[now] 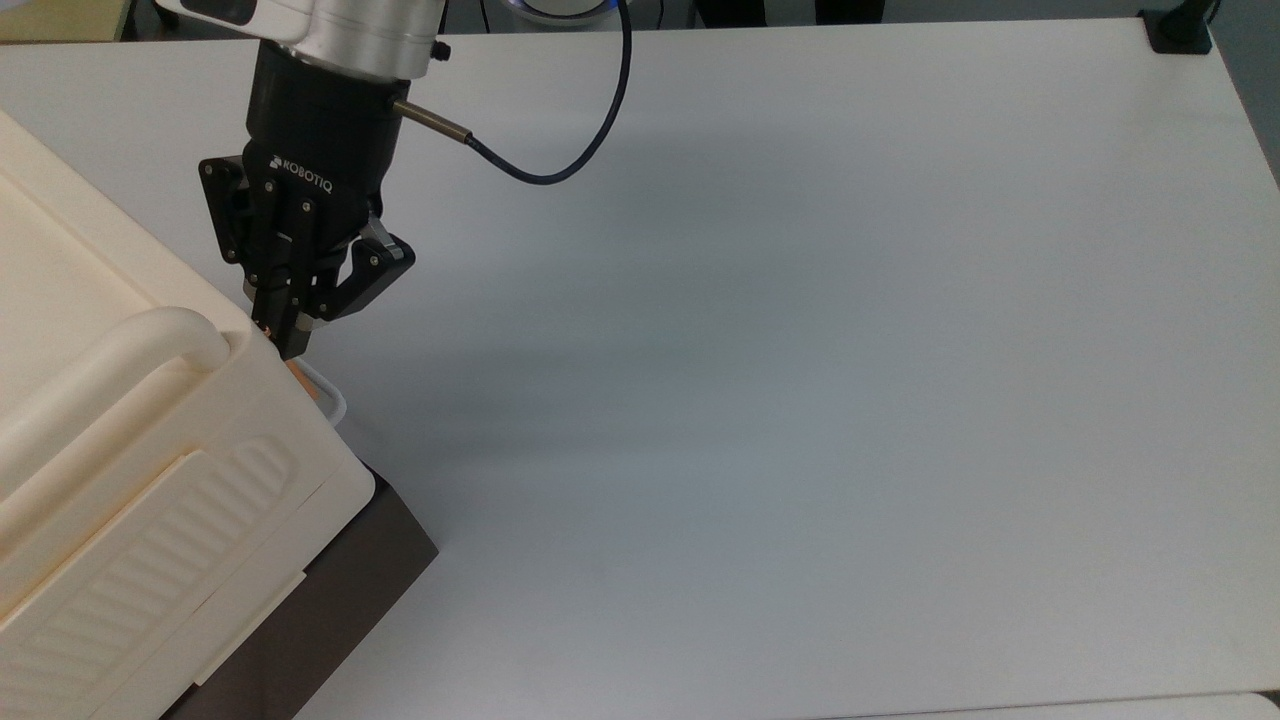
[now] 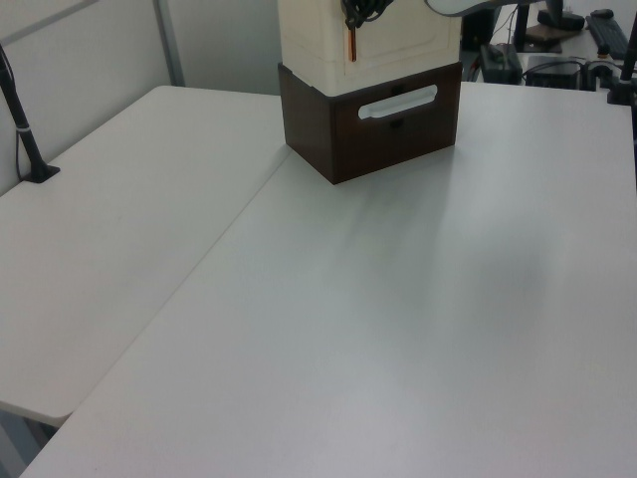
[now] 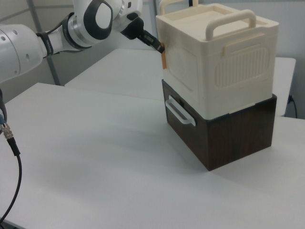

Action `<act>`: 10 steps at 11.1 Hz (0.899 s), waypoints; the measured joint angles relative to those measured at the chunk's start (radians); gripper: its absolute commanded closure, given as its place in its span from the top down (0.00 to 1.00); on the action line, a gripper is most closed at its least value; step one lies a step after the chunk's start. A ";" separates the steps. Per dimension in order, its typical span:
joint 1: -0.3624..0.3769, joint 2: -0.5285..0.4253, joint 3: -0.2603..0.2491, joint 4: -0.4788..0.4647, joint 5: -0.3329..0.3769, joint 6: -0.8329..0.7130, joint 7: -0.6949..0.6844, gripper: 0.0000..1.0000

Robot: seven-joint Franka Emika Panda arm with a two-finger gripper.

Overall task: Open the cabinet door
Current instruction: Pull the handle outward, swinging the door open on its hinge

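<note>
White tabletop fills the top view, with a cream cabinet (image 1: 120,470) on a dark brown base (image 3: 228,138) at lower left. Its cabinet door (image 3: 183,78), closed flush, is the cream face in the upper middle of the right view. At that face's top corner the gripper (image 1: 290,335) has its 2 fingers pinched nearly together on a thin orange handle (image 2: 351,42). Rigid, light plastic, the door should swing easily; that slim handle looks the sole purchase and may slip.

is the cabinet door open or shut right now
Shut: the cabinet door lies flush with the cream cabinet, the pincer closed on its copper handle.
</note>
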 measured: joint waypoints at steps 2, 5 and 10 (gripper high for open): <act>0.002 -0.002 0.003 -0.005 0.001 -0.029 0.000 0.14; 0.015 -0.021 0.011 -0.001 0.017 -0.128 0.000 0.14; 0.024 -0.066 0.019 -0.006 0.091 -0.335 -0.009 0.89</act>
